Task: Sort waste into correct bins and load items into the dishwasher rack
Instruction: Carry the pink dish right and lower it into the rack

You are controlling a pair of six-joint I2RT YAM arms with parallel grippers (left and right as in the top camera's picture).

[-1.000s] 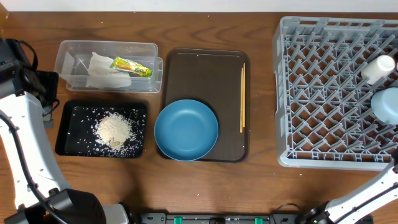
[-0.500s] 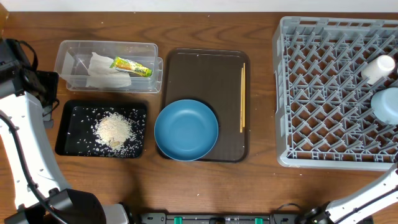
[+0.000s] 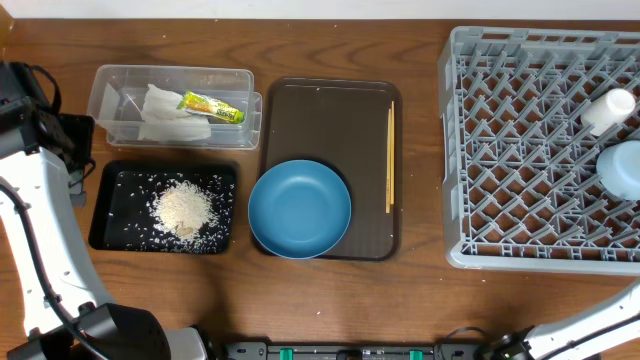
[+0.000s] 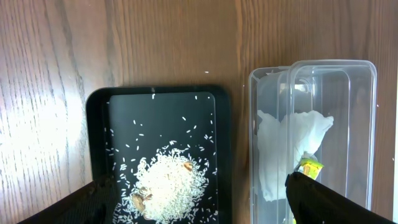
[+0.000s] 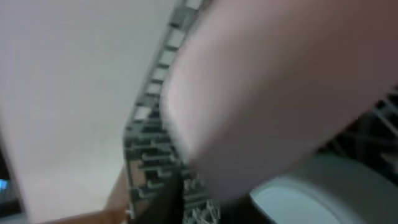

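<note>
Left pincer [image 4: 199,180]: released, empty, hung over black tray [image 4: 118,118].
Right pincer: state could not be told; pink bowl [image 5: 280,93] close before it, at dishwasher rack [image 5: 146,143].
Chopsticks [image 3: 390,158]: lay between pincers, long axis front-to-back; right arm likely nearer.

Brown wood-grain table [image 3: 420,300]; pale wall [image 3: 300,8] strip at far edge. Bright glare patch [image 4: 37,124] on wood, up & left of left fingers [image 4: 87,204].
</note>
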